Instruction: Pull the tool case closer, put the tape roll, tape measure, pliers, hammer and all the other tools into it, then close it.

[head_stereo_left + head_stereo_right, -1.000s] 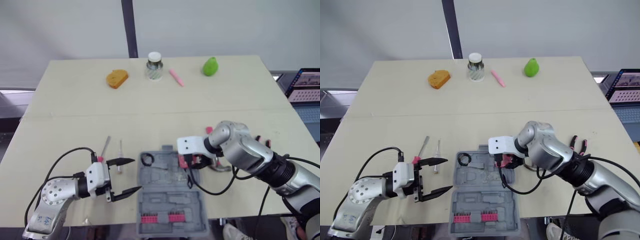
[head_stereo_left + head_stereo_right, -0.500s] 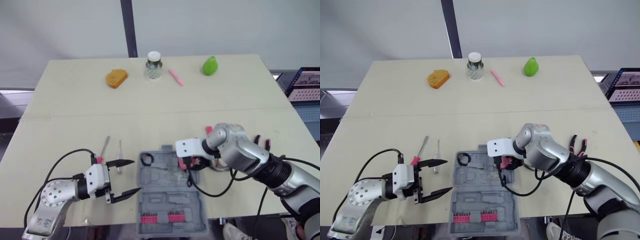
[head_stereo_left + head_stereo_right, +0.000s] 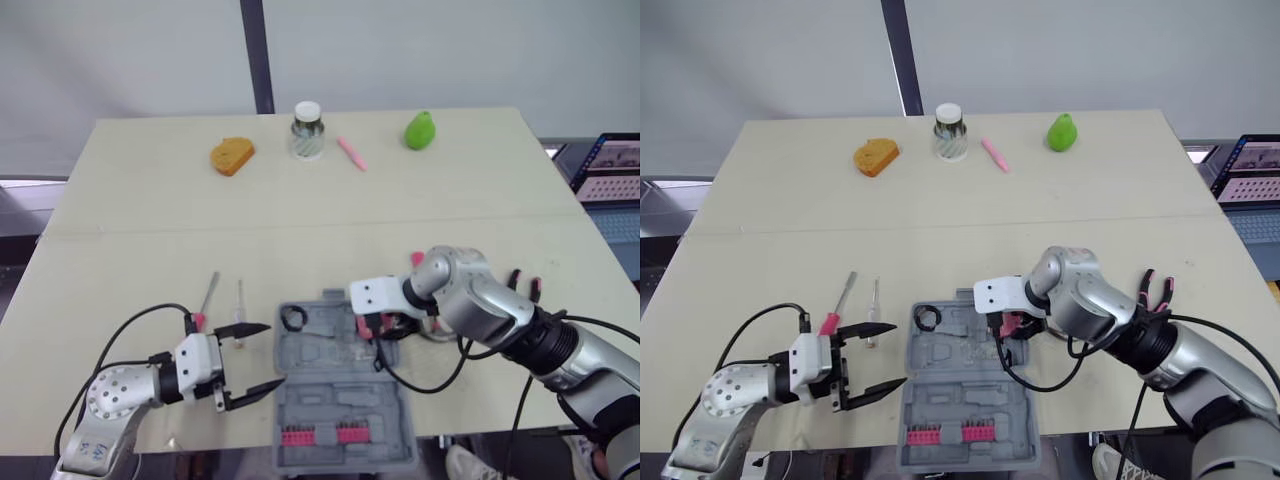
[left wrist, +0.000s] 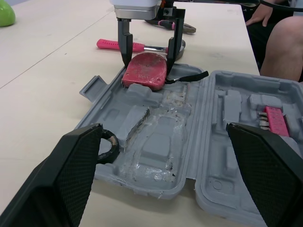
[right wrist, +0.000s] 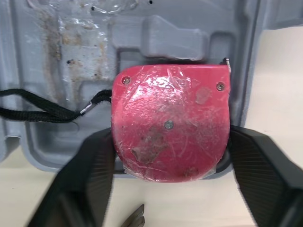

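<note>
The grey tool case (image 3: 340, 395) lies open near the front edge, with red bit strips (image 3: 320, 436) in its near half. A red tape measure (image 5: 170, 123) rests at the case's far right corner. My right gripper (image 3: 378, 325) is shut on it, one finger on each side, and its black strap (image 5: 38, 113) trails into the case. A black tape roll (image 3: 293, 318) sits at the far left corner. My left gripper (image 3: 255, 360) stands open left of the case, holding nothing. Two screwdrivers (image 3: 210, 293) (image 3: 240, 298) lie beyond it. The pink-handled hammer (image 4: 118, 45) and pliers (image 3: 1155, 290) lie right of the case.
Along the far edge stand a slice of bread, a jar (image 3: 307, 131), a pink marker (image 3: 351, 154) and a green pear (image 3: 420, 131). A laptop (image 3: 612, 170) sits off the table's right side. A person's knee (image 4: 284, 47) is near the front right corner.
My left arm has slid slightly toward the case and the front edge, fingers still apart. The right gripper has stayed on the tape measure at the case corner.
</note>
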Robot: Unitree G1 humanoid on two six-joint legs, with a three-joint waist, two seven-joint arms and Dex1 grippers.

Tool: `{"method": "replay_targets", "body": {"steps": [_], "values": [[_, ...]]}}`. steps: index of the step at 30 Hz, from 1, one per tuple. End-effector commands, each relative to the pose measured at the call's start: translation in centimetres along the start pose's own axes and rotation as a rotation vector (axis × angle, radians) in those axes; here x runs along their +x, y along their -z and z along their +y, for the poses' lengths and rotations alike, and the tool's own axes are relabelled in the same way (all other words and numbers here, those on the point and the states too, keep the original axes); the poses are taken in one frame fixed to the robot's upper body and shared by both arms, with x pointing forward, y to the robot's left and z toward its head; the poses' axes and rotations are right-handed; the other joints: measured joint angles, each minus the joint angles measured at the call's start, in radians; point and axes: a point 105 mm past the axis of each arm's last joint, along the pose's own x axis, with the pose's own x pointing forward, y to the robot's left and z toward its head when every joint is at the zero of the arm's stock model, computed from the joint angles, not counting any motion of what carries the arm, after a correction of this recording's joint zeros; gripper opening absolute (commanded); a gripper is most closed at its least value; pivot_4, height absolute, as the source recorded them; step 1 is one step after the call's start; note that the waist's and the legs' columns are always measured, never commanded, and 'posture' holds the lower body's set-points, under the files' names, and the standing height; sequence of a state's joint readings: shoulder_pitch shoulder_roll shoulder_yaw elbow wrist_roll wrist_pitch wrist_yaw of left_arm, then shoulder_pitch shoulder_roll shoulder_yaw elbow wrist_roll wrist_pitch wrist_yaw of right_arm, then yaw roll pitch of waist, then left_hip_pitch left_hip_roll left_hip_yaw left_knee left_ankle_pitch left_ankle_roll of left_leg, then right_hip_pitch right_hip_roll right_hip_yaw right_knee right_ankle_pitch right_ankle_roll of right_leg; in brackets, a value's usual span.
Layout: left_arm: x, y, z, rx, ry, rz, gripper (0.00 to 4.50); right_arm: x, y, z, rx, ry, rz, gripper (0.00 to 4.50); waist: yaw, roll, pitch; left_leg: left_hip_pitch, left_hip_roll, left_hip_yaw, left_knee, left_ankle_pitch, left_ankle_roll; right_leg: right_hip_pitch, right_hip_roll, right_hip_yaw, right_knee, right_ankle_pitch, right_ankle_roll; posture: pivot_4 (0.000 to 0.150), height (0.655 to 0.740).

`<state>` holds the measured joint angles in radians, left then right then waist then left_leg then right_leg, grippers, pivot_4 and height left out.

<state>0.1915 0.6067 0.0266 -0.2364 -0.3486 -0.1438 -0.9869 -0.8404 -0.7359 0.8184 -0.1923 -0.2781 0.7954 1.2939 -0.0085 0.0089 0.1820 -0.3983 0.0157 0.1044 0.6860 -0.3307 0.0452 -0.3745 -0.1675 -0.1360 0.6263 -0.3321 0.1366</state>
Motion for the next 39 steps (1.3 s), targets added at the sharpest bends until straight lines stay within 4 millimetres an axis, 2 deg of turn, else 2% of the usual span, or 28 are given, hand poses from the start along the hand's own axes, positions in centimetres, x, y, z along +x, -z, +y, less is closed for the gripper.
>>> {"method": "replay_targets", "body": {"steps": [1, 10, 13, 16, 19, 22, 33, 36, 39], "values": [[0.2, -0.6, -0.1, 0.023, 0.000, -0.021, 4.50, -1.8, -0.8, -1.1, -0.007, 0.058, -0.028, 4.43, 0.000, 0.000, 0.000, 0.000, 0.000, 0.000, 0.000, 0.000, 0.000, 0.000, 0.000, 0.000, 0.000, 0.000, 0.000, 0.150, 0.6950], [0.5, -0.7, 0.0, 0.027, 0.003, -0.028, 4.50, -5.7, -1.5, -0.8, 0.029, 0.095, -0.135, 4.43, 0.002, 0.000, 0.000, -0.002, 0.000, -0.001, 0.001, 0.000, 0.000, -0.001, 0.000, 0.000, 0.000, 0.000, 0.000, 0.150, 0.6950], [0.4, -0.6, 0.1, 0.028, 0.003, -0.028, 4.50, -6.2, -1.9, -0.5, 0.046, 0.115, -0.221, 4.43, 0.003, -0.001, 0.000, -0.003, 0.000, -0.002, 0.001, 0.000, 0.000, -0.001, 0.000, -0.001, 0.000, 0.000, 0.000, 0.150, 0.6950], [0.2, -0.1, 0.1, 0.025, 0.004, -0.024, 4.50, -6.2, -0.9, -0.4, 0.074, 0.143, -0.265, 4.43, 0.003, -0.001, 0.000, -0.003, 0.000, -0.002, 0.002, 0.000, 0.000, -0.001, 0.000, -0.001, 0.000, 0.000, 0.000, 0.150, 0.6950], [0.0, 0.5, 0.0, 0.021, 0.009, -0.022, 4.50, -5.8, -0.1, -0.5, 0.126, 0.170, -0.309, 3.59, 0.003, -0.001, 0.000, -0.003, 0.000, -0.001, 0.002, 0.000, 0.000, -0.001, 0.000, -0.001, 0.000, 0.000, 0.000, 0.150, 0.6950], [-0.1, 1.0, -0.2, 0.020, 0.014, -0.022, 4.50, -5.9, -0.2, -0.6, 0.155, 0.201, -0.392, 2.15, 0.004, -0.001, 0.000, -0.003, 0.000, -0.001, 0.002, 0.000, 0.000, -0.001, 0.000, -0.001, 0.000, 0.000, 0.000, 0.150, 0.6950], [-0.6, 1.4, -0.4, 0.024, 0.023, -0.015, 4.50, -4.9, 0.9, -0.1, 0.260, 0.211, -0.652, 2.15, 0.005, -0.002, -0.001, -0.004, 0.000, -0.002, 0.003, 0.000, 0.001, -0.001, 0.000, -0.001, 0.001, 0.000, 0.000, 0.150, 0.6950], [-0.7, 1.1, -0.5, 0.027, 0.021, -0.012, 4.50, -3.9, 1.7, 0.1, 0.282, 0.207, -0.671, 1.27, 0.006, -0.002, -0.001, -0.004, 0.000, -0.002, 0.004, 0.000, 0.001, 0.000, 0.000, -0.001, 0.001, 0.000, 0.000, 0.150, 0.6950], [-0.9, 0.9, -0.5, 0.029, 0.018, -0.008, 4.50, -3.4, 2.0, 0.2, 0.291, 0.202, -0.676, 1.27, 0.005, -0.002, -0.001, -0.004, 0.000, -0.002, 0.004, 0.001, 0.001, -0.001, 0.000, -0.001, 0.001, 0.000, 0.000, 0.150, 0.6950]]}}
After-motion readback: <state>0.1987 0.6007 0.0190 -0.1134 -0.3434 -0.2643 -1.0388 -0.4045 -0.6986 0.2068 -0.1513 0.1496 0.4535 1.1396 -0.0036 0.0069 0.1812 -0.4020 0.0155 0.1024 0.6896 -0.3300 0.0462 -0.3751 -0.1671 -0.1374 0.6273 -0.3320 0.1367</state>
